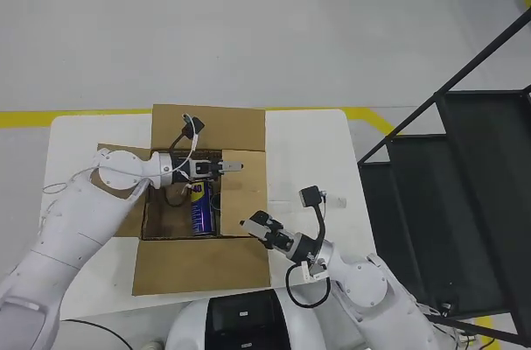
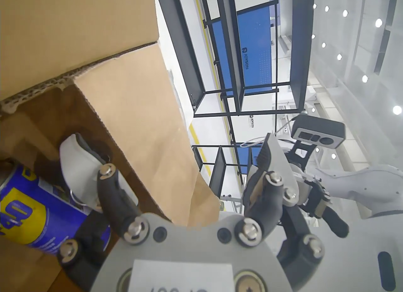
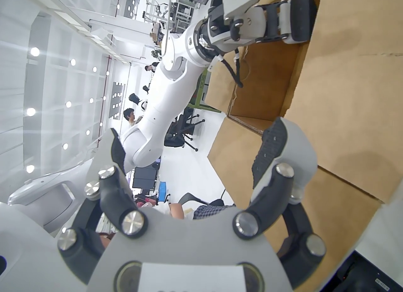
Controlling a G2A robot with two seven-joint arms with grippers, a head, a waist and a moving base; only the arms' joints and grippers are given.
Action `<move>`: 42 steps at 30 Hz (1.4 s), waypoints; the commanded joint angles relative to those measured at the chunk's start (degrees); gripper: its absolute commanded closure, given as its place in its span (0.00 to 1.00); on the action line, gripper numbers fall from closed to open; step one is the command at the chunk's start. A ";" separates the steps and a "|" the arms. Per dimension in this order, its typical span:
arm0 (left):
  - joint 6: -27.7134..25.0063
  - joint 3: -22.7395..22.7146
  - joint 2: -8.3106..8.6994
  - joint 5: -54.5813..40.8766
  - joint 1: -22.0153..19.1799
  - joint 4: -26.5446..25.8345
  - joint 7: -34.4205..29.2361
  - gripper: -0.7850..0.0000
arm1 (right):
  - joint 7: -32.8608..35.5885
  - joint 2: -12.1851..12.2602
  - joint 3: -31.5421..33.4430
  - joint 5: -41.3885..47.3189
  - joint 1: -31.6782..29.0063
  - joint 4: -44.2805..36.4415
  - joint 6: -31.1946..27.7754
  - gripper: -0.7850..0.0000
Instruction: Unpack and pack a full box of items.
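Observation:
An open cardboard box (image 1: 204, 264) stands on the white table (image 1: 309, 149) with its right flap folded in and the others folded out. Inside it lies a blue and yellow spray can (image 1: 201, 213) (image 2: 28, 211). My left gripper (image 1: 223, 167) (image 2: 174, 161) hangs open over the box's right side. One of its fingers (image 2: 80, 161) is inside near the can, the other outside, with the side flap (image 2: 132, 117) between them. My right gripper (image 1: 255, 224) (image 3: 195, 148) is open and holds nothing, just above the box's front right corner (image 3: 346, 85). From there the left gripper (image 3: 277, 3) shows farther off.
A black metal staircase frame (image 1: 457, 175) stands close to the table's right edge. A yellow line (image 1: 64, 116) runs on the floor behind the table. Bare table lies right of the box, and a dark cable (image 1: 173, 197) loops inside the box.

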 commanded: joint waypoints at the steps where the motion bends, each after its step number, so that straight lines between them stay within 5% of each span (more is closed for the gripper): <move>1: -1.13 1.32 -1.04 0.01 -0.96 2.07 0.72 0.00 | 0.12 0.09 0.03 0.00 -0.16 -0.09 0.08 0.00; 6: -7.61 2.72 -3.49 -5.16 -2.70 7.00 -1.21 0.00 | 1.32 0.33 -0.58 -0.31 -0.06 -0.53 0.23 0.00; 12: -16.12 0.22 -3.71 -12.74 -2.16 8.39 -6.85 0.00 | 3.06 0.54 -2.29 -1.32 0.37 -1.41 0.43 0.00; 19: -14.78 -0.73 -4.50 -22.57 -2.26 4.27 -15.85 0.00 | 4.38 0.74 -4.74 -3.49 1.28 -2.55 1.40 0.00; 26: -12.64 1.33 -6.08 -26.00 -2.92 -0.15 -18.11 0.00 | 4.19 1.01 -5.63 -6.34 1.39 -2.95 5.54 0.00; 31: -12.20 2.38 -6.96 -25.89 -3.54 -0.10 -18.55 0.00 | -1.95 1.31 -3.62 -9.16 -1.35 -4.71 6.91 0.00; 36: -11.49 -1.25 -5.53 -25.13 -2.90 0.34 -19.26 0.00 | -8.94 1.73 0.97 -10.06 -6.03 -6.20 7.73 0.00; 42: -9.36 -9.66 -1.67 -22.20 1.27 -4.28 -21.39 0.00 | -12.14 1.80 4.08 -8.39 -6.14 -1.85 11.45 0.00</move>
